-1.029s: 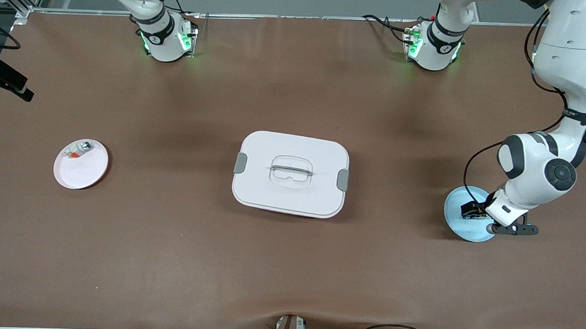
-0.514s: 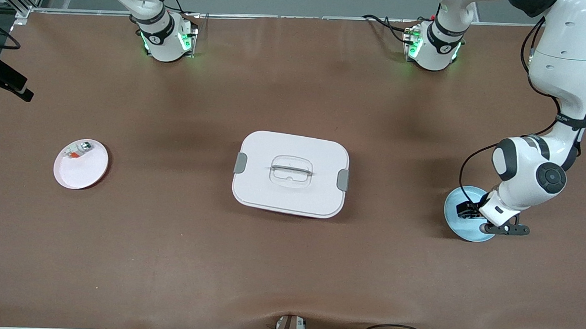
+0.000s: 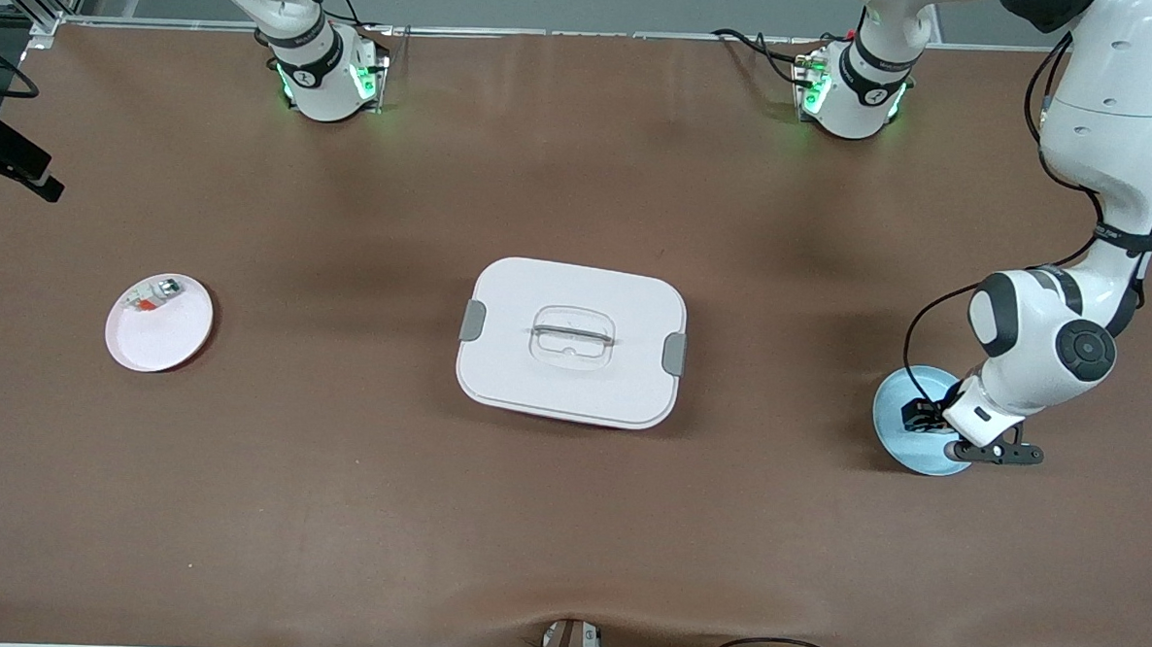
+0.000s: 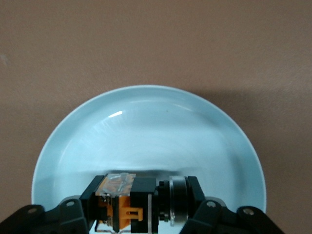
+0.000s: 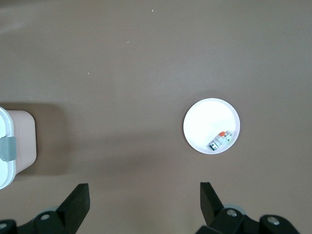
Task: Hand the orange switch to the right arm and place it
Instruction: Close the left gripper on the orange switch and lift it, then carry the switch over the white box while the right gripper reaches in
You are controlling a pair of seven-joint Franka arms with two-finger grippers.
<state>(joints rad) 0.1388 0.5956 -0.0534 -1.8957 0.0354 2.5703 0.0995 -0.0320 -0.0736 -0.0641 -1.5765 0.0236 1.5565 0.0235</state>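
The brown table point(image 3: 335, 488) carries a white plate point(image 3: 172, 340), a lidded white box point(image 3: 571, 343) and a blue plate point(image 3: 897, 425).

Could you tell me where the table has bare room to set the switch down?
Bare tabletop lies between the white plate and the lidded box, and between that box and the blue plate. The blue plate is crowded: left tool grips the orange switch there.

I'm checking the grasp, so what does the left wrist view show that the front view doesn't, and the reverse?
Only the left wrist view shows the left end effector shut on the orange switch, resting on the blue plate.

Only the front view shows the white lidded box, the pink plate holding a small part, and both arms' bases.

Both show the blue plate and brown table.
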